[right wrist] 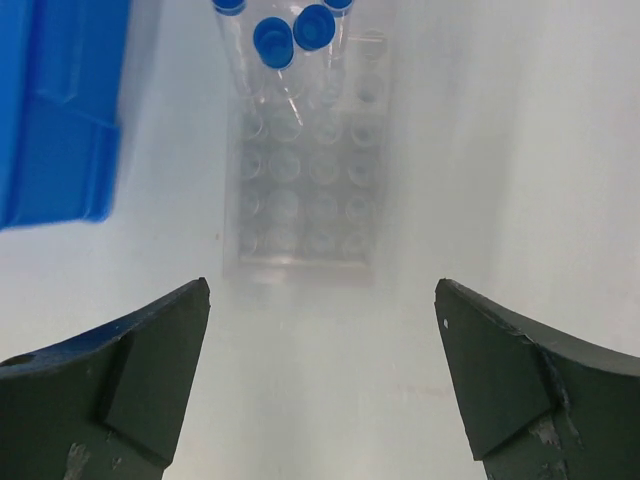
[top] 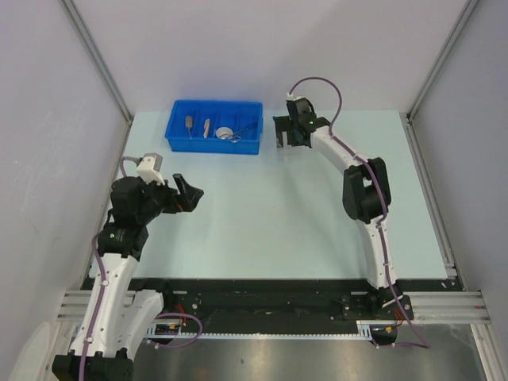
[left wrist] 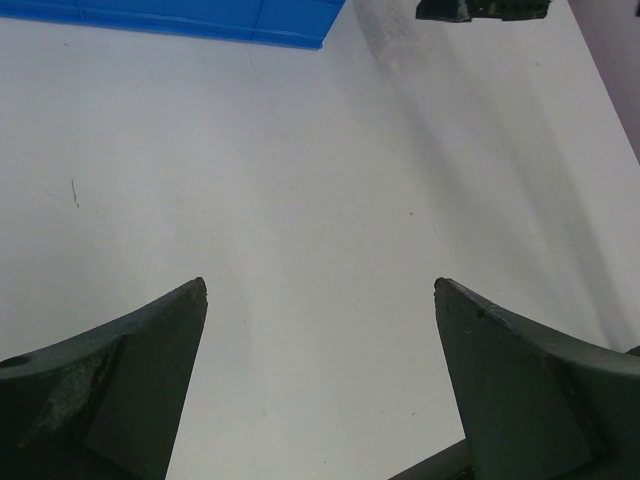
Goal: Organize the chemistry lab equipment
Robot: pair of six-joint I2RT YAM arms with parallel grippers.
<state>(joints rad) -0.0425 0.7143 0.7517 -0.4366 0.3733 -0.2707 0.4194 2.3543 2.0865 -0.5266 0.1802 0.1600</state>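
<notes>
A clear plastic tube rack (right wrist: 305, 170) stands on the table just right of the blue bin (right wrist: 55, 110). Several clear tubes with blue caps (right wrist: 295, 30) stand in its far rows. My right gripper (right wrist: 320, 300) is open and empty, hovering just short of the rack; in the top view it (top: 282, 136) sits right of the bin and hides most of the rack. In the bin (top: 176, 135) lie two tan wooden-handled tools (top: 190, 123), a white round dish (top: 225, 132) and silver wire tongs (top: 243, 129). My left gripper (top: 190, 193) is open and empty over bare table at the left.
The blue bin's edge (left wrist: 200, 15) shows at the top of the left wrist view, with part of the right arm (left wrist: 485, 8) beside it. Grey walls close the table on the left, back and right.
</notes>
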